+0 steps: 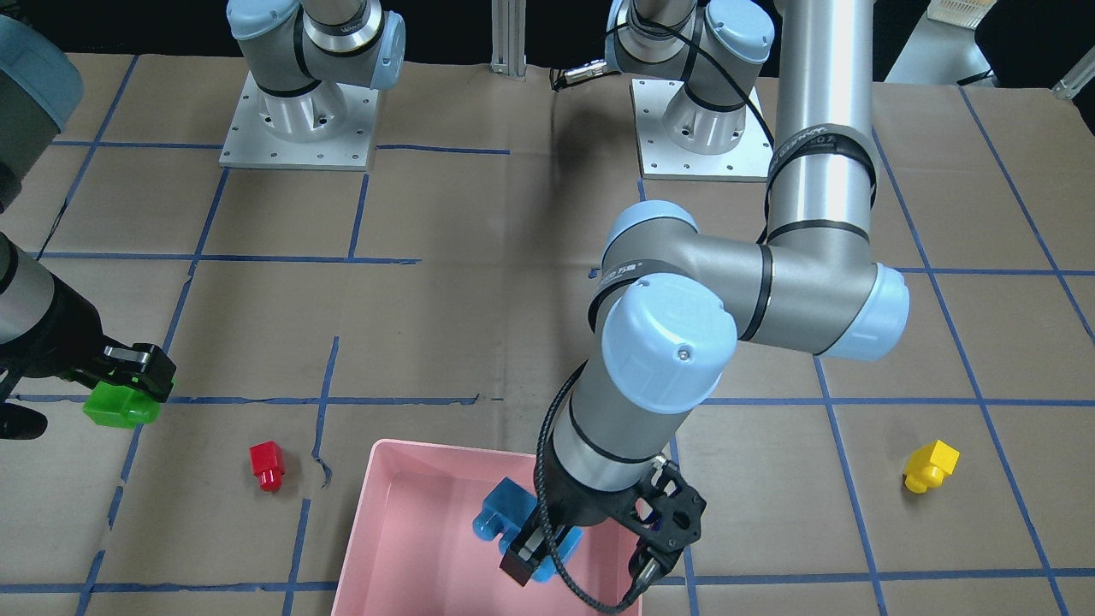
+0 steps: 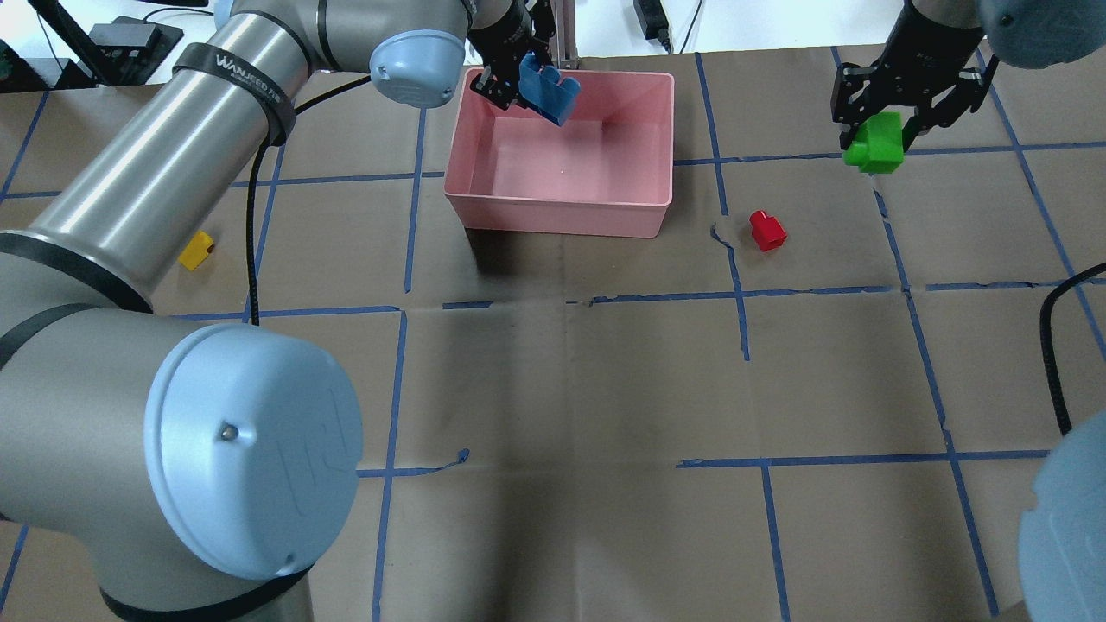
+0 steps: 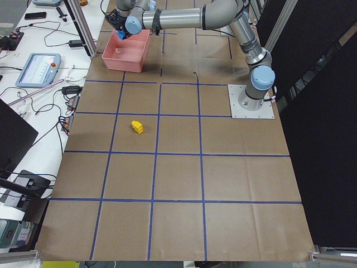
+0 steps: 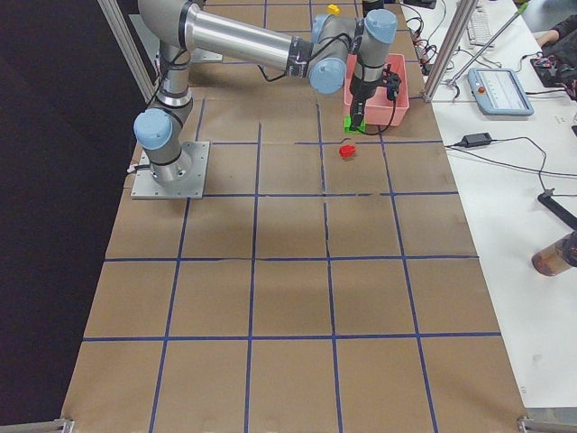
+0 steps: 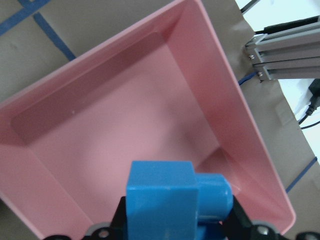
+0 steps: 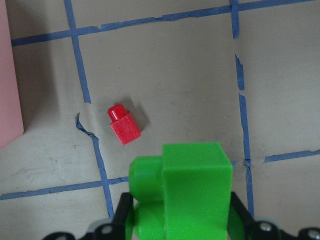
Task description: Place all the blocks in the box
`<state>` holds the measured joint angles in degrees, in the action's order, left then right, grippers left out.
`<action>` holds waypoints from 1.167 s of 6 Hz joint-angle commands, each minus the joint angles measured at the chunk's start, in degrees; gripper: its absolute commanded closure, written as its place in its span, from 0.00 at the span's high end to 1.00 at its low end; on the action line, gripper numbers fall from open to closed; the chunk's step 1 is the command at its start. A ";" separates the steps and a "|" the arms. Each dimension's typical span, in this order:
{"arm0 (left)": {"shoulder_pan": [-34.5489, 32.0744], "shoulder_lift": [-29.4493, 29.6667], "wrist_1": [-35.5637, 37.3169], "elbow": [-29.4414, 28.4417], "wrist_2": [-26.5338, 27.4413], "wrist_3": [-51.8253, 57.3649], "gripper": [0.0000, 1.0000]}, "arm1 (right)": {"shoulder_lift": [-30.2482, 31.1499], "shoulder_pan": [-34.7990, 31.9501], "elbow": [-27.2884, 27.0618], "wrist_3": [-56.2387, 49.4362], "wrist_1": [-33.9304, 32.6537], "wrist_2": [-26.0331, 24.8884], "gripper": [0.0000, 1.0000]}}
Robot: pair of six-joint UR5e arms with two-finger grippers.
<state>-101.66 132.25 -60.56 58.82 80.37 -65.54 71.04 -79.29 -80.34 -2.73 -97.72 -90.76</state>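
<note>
While no block is yet lying inside the box (image 2: pixel 553 216), two of the four are being carried by the robot. The left pincer (image 5: pixel 177 215) is clenching the blue block (image 2: pixel 547 86) above the box's far corner on the robot's left, a release away from the first delivery. The right pincer (image 2: pixel 881 130) is gripping the green block (image 6: pixel 190 190) well off the box's right side, and it is clearing the counter (image 2: pixel 562 389). The red block (image 2: pixel 766 231) is lying between the box and the green one, near the box's nearer right corner. The yellow block (image 2: pixel 197 250) is sitting well off the box's left side. Both are waiting to be collected. The left arm is stretching far forward, wrist turned down over the box, while the right arm is reaching out beside the box with its pincer pointing down.
</note>
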 commanded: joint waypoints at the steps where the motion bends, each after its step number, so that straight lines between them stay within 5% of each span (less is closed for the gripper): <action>1: -0.12 1.61 0.18 -0.73 0.31 0.50 0.64 | -0.02 -0.07 0.01 -0.17 -0.02 0.06 0.42; 2: -0.21 1.52 0.10 -0.28 0.84 0.68 0.81 | -0.02 -0.08 0.01 -0.08 -0.02 0.41 0.42; 4: -0.03 -0.84 0.27 3.91 0.93 4.95 0.91 | -0.02 -0.08 0.01 -0.08 -0.63 0.50 0.42; 6: 4.33 -7.15 -1.04 11.62 10.02 29.98 0.98 | -2.46 -3.48 4.45 0.79 -2.11 4.17 0.42; 7: 8.63 -12.40 -1.05 18.11 10.16 43.00 0.98 | -5.79 -6.20 9.88 1.14 -2.12 4.45 0.42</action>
<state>-96.66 124.36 -61.46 71.21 89.00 -35.35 68.03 -83.02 -75.00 -1.97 -99.54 -87.05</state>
